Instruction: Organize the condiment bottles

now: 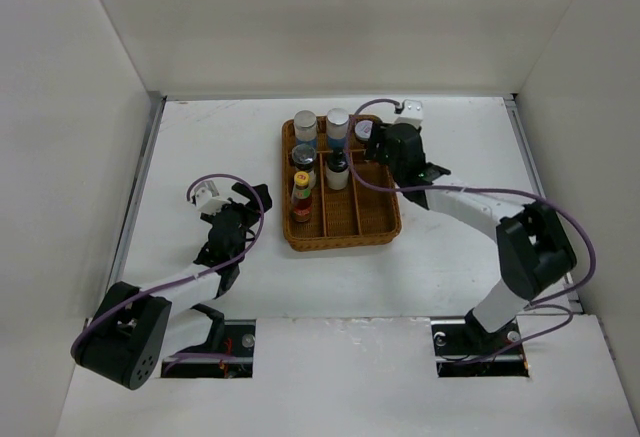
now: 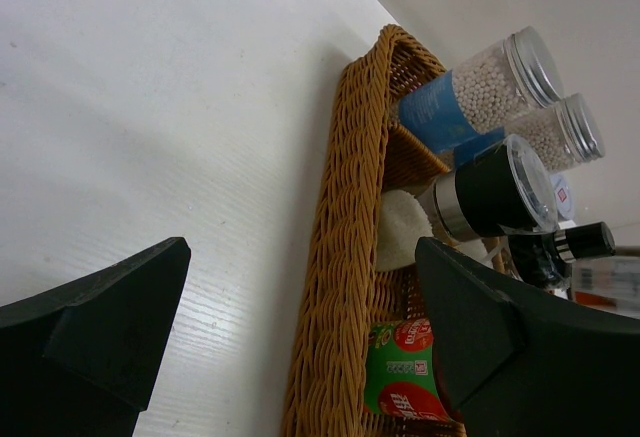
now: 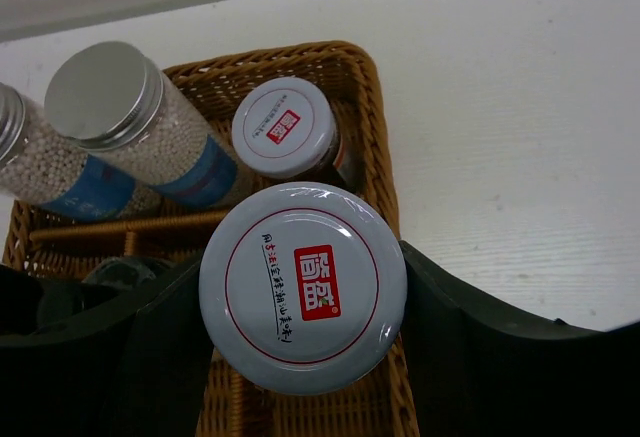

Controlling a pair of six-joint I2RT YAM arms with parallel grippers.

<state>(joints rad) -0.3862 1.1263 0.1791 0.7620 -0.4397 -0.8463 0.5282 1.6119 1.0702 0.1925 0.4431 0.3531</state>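
Observation:
My right gripper (image 1: 386, 155) hangs over the right column of the wicker tray (image 1: 345, 241) and is shut on a white-lidded jar (image 3: 302, 287) with a red logo. A second white-lidded jar (image 3: 283, 127) stands just behind it. Two silver-capped shakers (image 1: 305, 125) (image 1: 337, 122) stand at the tray's back. A black grinder (image 1: 303, 157), a black-capped white bottle (image 1: 337, 169) and a red yellow-capped sauce bottle (image 1: 301, 197) stand in the left columns. My left gripper (image 1: 236, 219) is open and empty above the table left of the tray.
The left wrist view looks along the tray's left wall (image 2: 350, 257), with the shakers (image 2: 490, 77) and the sauce bottle's label (image 2: 405, 372) behind it. White walls enclose the table on three sides. The tray's front right compartment holds nothing.

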